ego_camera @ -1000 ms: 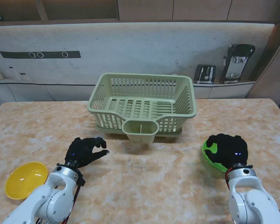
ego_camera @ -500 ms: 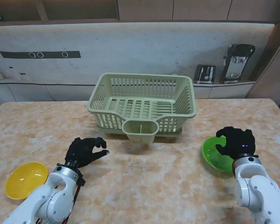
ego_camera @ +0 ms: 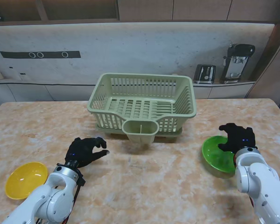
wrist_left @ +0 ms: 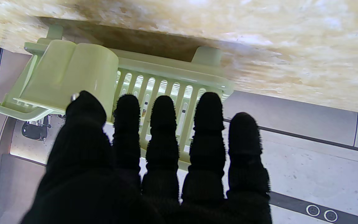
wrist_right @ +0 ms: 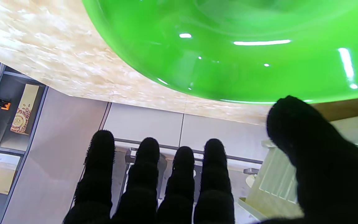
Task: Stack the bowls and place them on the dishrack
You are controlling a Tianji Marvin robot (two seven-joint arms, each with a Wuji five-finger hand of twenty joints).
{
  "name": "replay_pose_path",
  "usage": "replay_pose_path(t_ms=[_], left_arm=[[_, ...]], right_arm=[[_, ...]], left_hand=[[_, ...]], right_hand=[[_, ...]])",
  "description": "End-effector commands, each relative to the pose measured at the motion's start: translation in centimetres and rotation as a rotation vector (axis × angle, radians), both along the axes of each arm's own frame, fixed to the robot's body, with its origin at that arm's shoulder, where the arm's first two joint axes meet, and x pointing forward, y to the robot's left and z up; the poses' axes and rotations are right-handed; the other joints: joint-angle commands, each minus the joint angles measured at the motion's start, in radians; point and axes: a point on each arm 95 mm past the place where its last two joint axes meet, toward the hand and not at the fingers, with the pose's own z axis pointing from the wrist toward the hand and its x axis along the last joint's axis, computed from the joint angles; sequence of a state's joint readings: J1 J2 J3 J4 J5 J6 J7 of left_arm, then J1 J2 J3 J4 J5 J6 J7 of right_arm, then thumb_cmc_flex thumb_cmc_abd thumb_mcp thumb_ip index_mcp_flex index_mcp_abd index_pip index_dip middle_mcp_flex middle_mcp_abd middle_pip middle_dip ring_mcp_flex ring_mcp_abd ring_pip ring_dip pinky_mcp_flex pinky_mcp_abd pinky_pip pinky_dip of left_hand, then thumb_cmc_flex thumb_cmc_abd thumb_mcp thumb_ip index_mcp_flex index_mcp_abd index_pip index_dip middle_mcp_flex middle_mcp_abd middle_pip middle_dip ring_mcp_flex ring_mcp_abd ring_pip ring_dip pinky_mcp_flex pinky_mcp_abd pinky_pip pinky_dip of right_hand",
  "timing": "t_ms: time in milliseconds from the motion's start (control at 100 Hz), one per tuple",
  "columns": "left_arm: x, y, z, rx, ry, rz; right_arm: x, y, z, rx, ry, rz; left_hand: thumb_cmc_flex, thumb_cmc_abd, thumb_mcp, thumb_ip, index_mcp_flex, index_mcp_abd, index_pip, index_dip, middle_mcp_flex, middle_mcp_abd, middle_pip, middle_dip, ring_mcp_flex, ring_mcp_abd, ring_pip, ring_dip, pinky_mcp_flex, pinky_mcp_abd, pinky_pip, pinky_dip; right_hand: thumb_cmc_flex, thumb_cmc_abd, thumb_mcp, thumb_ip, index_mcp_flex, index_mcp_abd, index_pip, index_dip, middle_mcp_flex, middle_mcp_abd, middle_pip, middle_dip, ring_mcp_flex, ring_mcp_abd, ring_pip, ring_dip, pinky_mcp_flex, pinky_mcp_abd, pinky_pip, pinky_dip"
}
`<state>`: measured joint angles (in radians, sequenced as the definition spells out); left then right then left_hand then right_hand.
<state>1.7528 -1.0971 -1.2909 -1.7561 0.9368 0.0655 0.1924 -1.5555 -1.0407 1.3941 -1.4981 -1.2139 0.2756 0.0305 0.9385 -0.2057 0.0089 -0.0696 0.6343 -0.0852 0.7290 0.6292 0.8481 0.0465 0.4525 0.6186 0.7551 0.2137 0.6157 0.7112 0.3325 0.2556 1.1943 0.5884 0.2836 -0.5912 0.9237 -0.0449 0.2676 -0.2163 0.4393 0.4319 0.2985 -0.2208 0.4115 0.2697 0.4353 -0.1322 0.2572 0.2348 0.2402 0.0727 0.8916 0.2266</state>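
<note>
A green bowl [ego_camera: 217,155] sits on the table at my right, its far right rim under my right hand [ego_camera: 237,137]. In the right wrist view the bowl [wrist_right: 228,46] fills only the upper part of the frame; the thumb of the right hand [wrist_right: 197,186] lies at its rim and the four fingers stretch out apart from it, so the hand is open. A yellow bowl [ego_camera: 25,179] rests at the near left. My left hand [ego_camera: 86,150] hovers open to its right, fingers spread, pointing at the pale green dishrack [ego_camera: 142,102]. The rack [wrist_left: 166,74] stands beyond the left hand [wrist_left: 163,161].
The dishrack has a cutlery cup [ego_camera: 140,131] on its near side. Behind the table runs a counter with a toaster [ego_camera: 205,73] and a coffee machine [ego_camera: 237,62]. Bare marble table [ego_camera: 154,182] lies between the two bowls.
My right hand has slid from over the green bowl's middle to its far right rim, uncovering the bowl. The left hand and the yellow bowl have stayed put.
</note>
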Motion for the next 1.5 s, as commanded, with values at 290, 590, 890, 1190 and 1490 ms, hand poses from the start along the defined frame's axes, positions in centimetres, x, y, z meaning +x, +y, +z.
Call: replay_pose_path(t_ms=[290,590,890,1190,1490], left_arm=[[-0.2,-0.2,-0.1,0.000,0.012,-0.003],[0.2,-0.6,-0.2,-0.001,0.023,-0.026],[0.2,-0.7,-0.2,0.000,0.023,-0.025],[0.2,-0.7,-0.2,0.000,0.023,-0.025],[0.2,-0.7,-0.2,0.000,0.023,-0.025]], right_arm=[[1.5,-0.8,-0.9,-0.043,0.118,-0.018],[2.9,-1.2,-2.0,-0.031,0.171,-0.028],[3.7,-1.3,-4.0,0.022,0.201,-0.056],[3.9,-1.0,-4.7,0.044,0.177,-0.070],[4.0,-0.6,-5.0,0.102,0.142,-0.099]], left_hand=[[0.007,0.027,-0.016,0.021,0.015,0.001,0.017,0.014,0.008,0.010,0.011,0.019,0.006,0.014,0.007,0.010,-0.011,0.019,0.013,0.012],[0.006,0.026,-0.016,0.021,0.015,0.000,0.016,0.013,0.011,0.009,0.010,0.019,0.007,0.015,0.006,0.009,-0.011,0.019,0.013,0.012],[0.006,0.025,-0.016,0.020,0.016,0.000,0.016,0.013,0.012,0.009,0.010,0.019,0.007,0.015,0.005,0.009,-0.011,0.019,0.013,0.012],[0.006,0.026,-0.016,0.020,0.018,-0.001,0.017,0.014,0.012,0.010,0.011,0.020,0.008,0.014,0.006,0.010,-0.011,0.019,0.013,0.012],[0.005,0.027,-0.016,0.020,0.018,0.000,0.017,0.014,0.013,0.009,0.011,0.020,0.008,0.014,0.006,0.010,-0.010,0.024,0.012,0.012]], right_hand=[[-0.013,-0.014,-0.096,0.013,-0.150,0.063,-0.069,-0.029,-0.104,0.056,-0.078,-0.069,-0.070,0.003,-0.014,-0.028,-0.033,0.035,-0.017,-0.015],[-0.007,-0.011,-0.127,0.014,-0.105,0.073,-0.028,-0.002,-0.095,0.045,0.054,-0.008,-0.032,0.007,0.011,-0.016,-0.009,0.052,0.007,-0.006],[0.017,-0.046,-0.087,0.007,0.025,0.056,0.100,0.069,0.011,0.028,0.231,0.112,0.090,0.003,0.106,0.034,0.074,0.028,0.079,0.027],[0.079,-0.103,0.105,-0.023,0.173,-0.055,0.365,0.263,0.152,-0.027,0.417,0.316,0.274,-0.057,0.407,0.201,0.300,-0.049,0.272,0.097],[0.273,-0.176,0.149,-0.154,0.276,-0.254,0.682,0.322,0.332,-0.087,0.600,0.575,0.406,-0.144,0.762,0.384,0.509,-0.137,0.456,0.154]])
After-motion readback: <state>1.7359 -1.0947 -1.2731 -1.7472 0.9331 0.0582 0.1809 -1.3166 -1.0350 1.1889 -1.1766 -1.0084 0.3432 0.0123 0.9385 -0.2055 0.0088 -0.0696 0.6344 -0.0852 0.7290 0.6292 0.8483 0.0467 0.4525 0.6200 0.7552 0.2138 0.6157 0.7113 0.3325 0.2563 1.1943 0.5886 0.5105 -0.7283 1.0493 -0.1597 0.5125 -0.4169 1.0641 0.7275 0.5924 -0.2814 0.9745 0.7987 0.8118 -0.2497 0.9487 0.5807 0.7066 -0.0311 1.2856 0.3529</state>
